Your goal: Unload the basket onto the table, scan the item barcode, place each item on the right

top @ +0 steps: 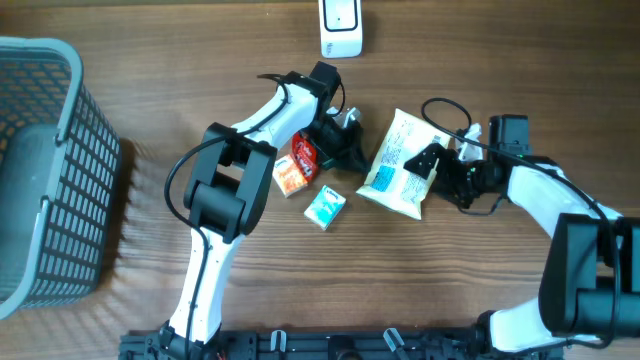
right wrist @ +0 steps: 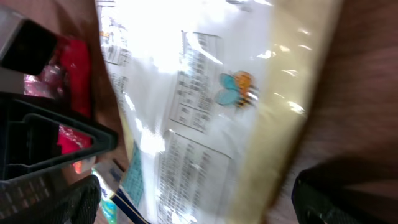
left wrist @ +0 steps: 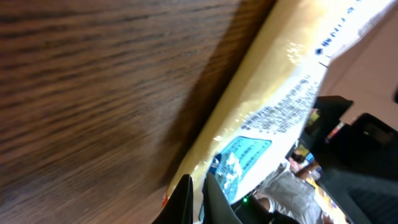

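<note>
Pouch (top: 400, 160) of glossy, crinkled plastic rests on grained wooden table (top: 480, 290).

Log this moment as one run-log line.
left tool: shut on bag edge | right tool: open, at bag's opposite edge | scanner: untouched | scan: not done

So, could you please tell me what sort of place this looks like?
Probably a mock shop checkout on a wooden table: a white scanner, a grey basket, and a pouch beside small packets.
</note>
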Tool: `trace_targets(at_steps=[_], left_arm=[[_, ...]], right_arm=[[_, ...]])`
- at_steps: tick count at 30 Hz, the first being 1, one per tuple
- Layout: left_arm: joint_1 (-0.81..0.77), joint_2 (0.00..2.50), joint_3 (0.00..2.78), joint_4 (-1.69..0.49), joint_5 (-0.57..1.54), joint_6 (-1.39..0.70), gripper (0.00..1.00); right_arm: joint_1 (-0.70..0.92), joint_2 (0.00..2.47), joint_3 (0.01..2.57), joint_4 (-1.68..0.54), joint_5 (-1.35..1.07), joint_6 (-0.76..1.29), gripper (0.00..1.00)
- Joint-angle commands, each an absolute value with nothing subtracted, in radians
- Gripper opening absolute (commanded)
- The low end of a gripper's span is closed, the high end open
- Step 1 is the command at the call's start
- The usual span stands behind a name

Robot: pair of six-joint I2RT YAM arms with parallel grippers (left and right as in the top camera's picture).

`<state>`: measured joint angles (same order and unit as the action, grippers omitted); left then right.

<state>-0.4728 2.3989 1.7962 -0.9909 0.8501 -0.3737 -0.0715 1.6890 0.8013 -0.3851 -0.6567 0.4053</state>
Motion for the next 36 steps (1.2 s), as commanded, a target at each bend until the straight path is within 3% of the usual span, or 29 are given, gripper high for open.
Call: trace_targets(at_steps=[1, 4, 5, 6, 7, 15, 19, 25, 26, 27, 32, 36], left_arm=[[-0.533, 2.416, 1.797, -0.995, 0.748, -0.480, 0.04], [-0.569, 2.421, 1.797, -0.984, 0.675, -0.540, 0.06], [-0.572, 2.421, 1.797, -0.976, 0.675, -0.540, 0.32], [-0.572, 2.421, 1.797, -0.961, 0.675, -0.540, 0.79], [-0.572, 2.421, 1.797, -0.946, 0.667, -0.537, 1.00], [-0.566, 2.450, 1.797, -0.869, 0.660, -0.529, 0.98], [-0.571, 2.517, 1.797, -0.878, 0.664, -0.529, 0.56], [-0.599, 2.530, 1.797, -0.804, 0.665, -0.544, 0.52], [-0.610, 2.538, 1.797, -0.775, 0.664, -0.576, 0.24], [-0.616, 2.547, 1.797, -0.758, 0.664, -0.602, 0.07], [-0.612, 2.595, 1.797, -0.751, 0.661, -0.720, 0.04], [-0.614, 2.598, 1.797, -0.751, 0.655, -0.764, 0.04]], right_arm=[[-0.056, 1.783, 0.793, -0.333, -0.656, 0.429, 1.00], [-0.056, 1.814, 0.793, -0.297, -0.652, 0.445, 1.00], [-0.056, 1.824, 0.793, -0.287, -0.651, 0.447, 1.00], [-0.056, 1.830, 0.793, -0.284, -0.645, 0.448, 1.00], [-0.056, 1.837, 0.793, -0.290, -0.624, 0.448, 1.00], [-0.056, 1.860, 0.793, -0.299, -0.550, 0.444, 1.00], [-0.089, 1.860, 0.793, -0.303, -0.566, 0.421, 1.00], [-0.174, 1.860, 0.799, -0.300, -0.656, 0.416, 0.99], [-0.173, 1.860, 0.799, -0.304, -0.655, 0.406, 0.99], [-0.173, 1.860, 0.799, -0.307, -0.650, 0.399, 0.99], [-0.173, 1.863, 0.799, -0.304, -0.550, 0.423, 0.99], [-0.173, 1.877, 0.798, -0.307, -0.550, 0.430, 0.73]])
